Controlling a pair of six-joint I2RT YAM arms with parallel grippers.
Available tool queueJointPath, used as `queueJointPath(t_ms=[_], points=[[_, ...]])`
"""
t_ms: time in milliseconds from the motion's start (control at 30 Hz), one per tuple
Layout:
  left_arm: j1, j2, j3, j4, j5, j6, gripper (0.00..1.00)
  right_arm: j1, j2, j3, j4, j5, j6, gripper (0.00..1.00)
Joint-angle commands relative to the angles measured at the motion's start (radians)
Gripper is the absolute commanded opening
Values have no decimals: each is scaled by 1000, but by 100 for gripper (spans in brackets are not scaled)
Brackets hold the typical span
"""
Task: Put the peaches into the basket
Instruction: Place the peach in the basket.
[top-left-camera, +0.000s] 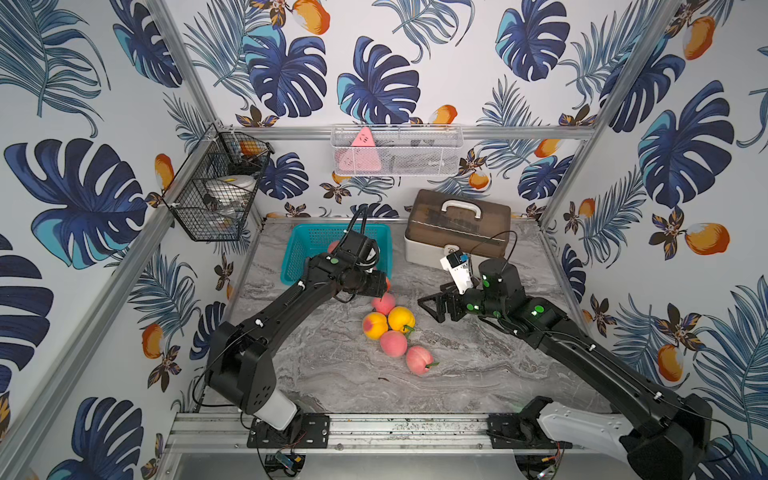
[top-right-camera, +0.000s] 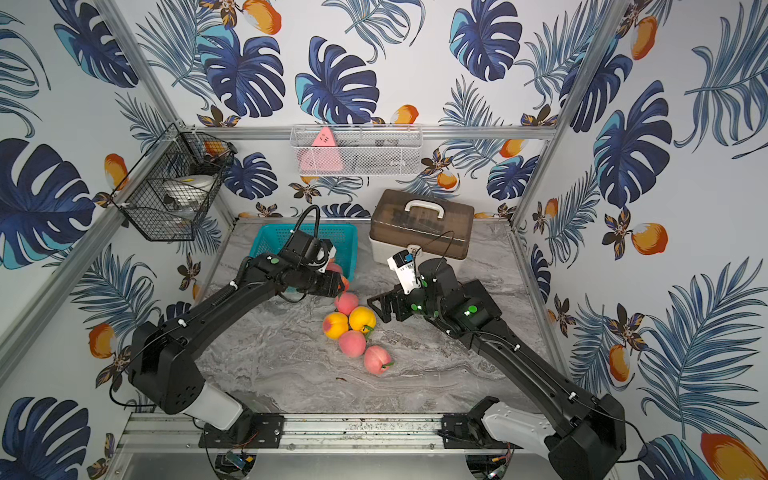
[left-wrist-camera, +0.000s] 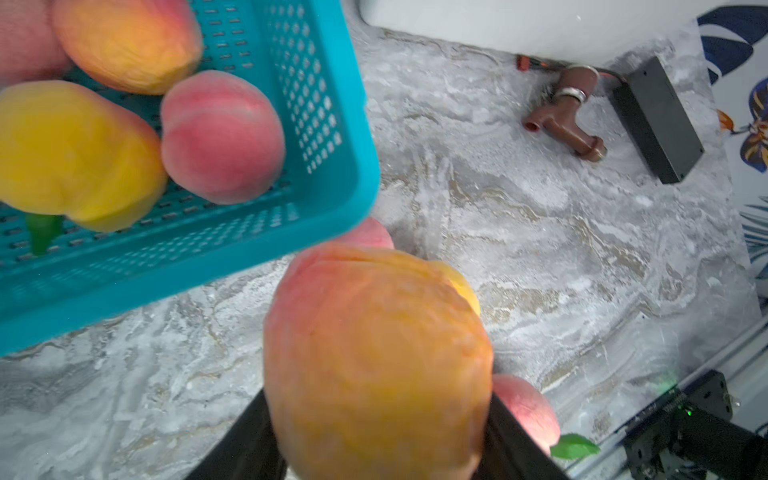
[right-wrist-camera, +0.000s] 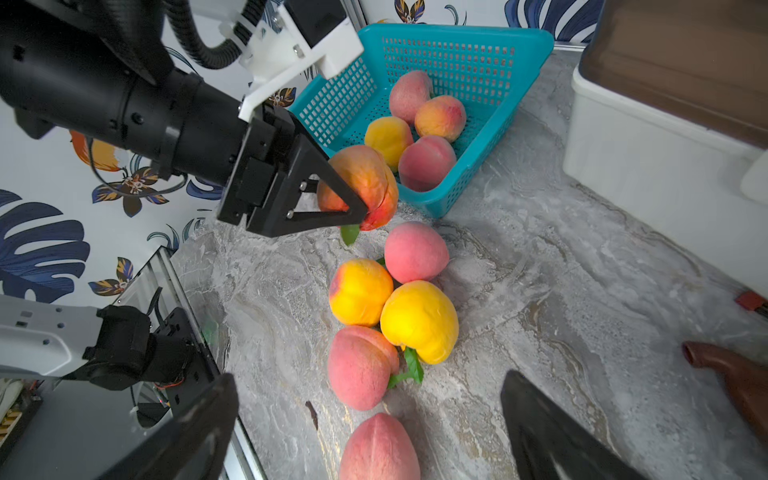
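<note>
**Status: partly complete.** I count four peaches (right-wrist-camera: 426, 162) inside the basket (right-wrist-camera: 478, 62). The basket stands on the table (right-wrist-camera: 561, 270) at its far left, near the lidded storage box (top-left-camera: 457, 228).

**Item in transit.** The left fingers (right-wrist-camera: 320, 218) are clenched on a fifth fruit, an orange-red peach (right-wrist-camera: 374, 183). It hangs just outside the basket's near corner, above the table and not yet over the rim. The left wrist view shows it seated between both fingers, with the basket rim close beside it.

**Outstanding.** Five loose peaches (right-wrist-camera: 419, 320) lie on the table in a tight cluster, most of them touching. The cluster runs from just beside the held fruit toward the front edge of the rig. Two are yellow-orange and three are pink-red.

**Second arm.** The right fingers (right-wrist-camera: 540, 428) are spread wide and empty. They hover near the cluster without touching it.

**Assessment.** I judge the task just under half done.
- One fruit needs carrying over the rim and releasing.
- Five more need picking.
- Because the loose fruits press against one another, I expect that lifting one could nudge its neighbours and set them rolling.
</note>
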Motion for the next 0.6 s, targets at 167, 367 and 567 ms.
queueJointPath(t_ms=[167, 367, 567], points=[[113, 68, 83, 47, -48, 32, 55, -18, 134, 103, 33, -45, -32, 100], [153, 95, 111, 75, -115, 27, 55, -30, 219, 184, 74, -68, -39, 100], [193, 107, 97, 147, -162, -13, 56, -30, 286, 253, 77, -109, -59, 100]])
